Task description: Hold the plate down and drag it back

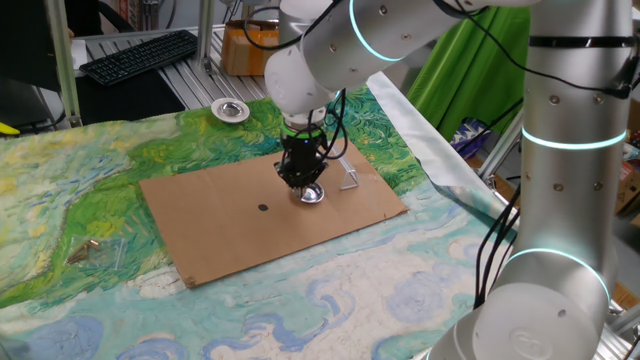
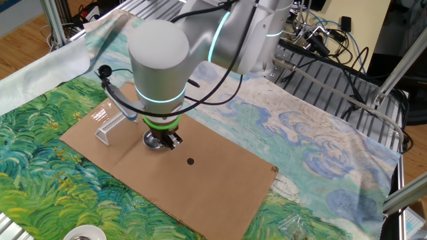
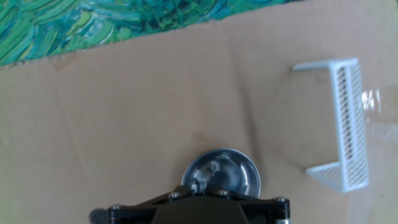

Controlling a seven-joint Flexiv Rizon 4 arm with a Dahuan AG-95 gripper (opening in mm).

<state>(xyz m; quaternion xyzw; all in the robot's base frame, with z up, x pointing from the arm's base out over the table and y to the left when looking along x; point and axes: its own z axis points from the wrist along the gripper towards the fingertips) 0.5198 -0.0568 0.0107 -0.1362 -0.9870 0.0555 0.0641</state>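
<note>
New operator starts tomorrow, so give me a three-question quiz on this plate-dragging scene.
1. True or false: the tool is down on the plate.
2. What does the plate rest on? A) painted cloth B) cardboard sheet C) keyboard
3. Fill in: the white bracket stands ____ the plate, not touching it.

Key: 1 true; 2 B; 3 beside.

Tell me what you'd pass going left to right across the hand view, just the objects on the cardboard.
The plate, with the claw pressing on its near edge, then the white perforated bracket at the right.
</note>
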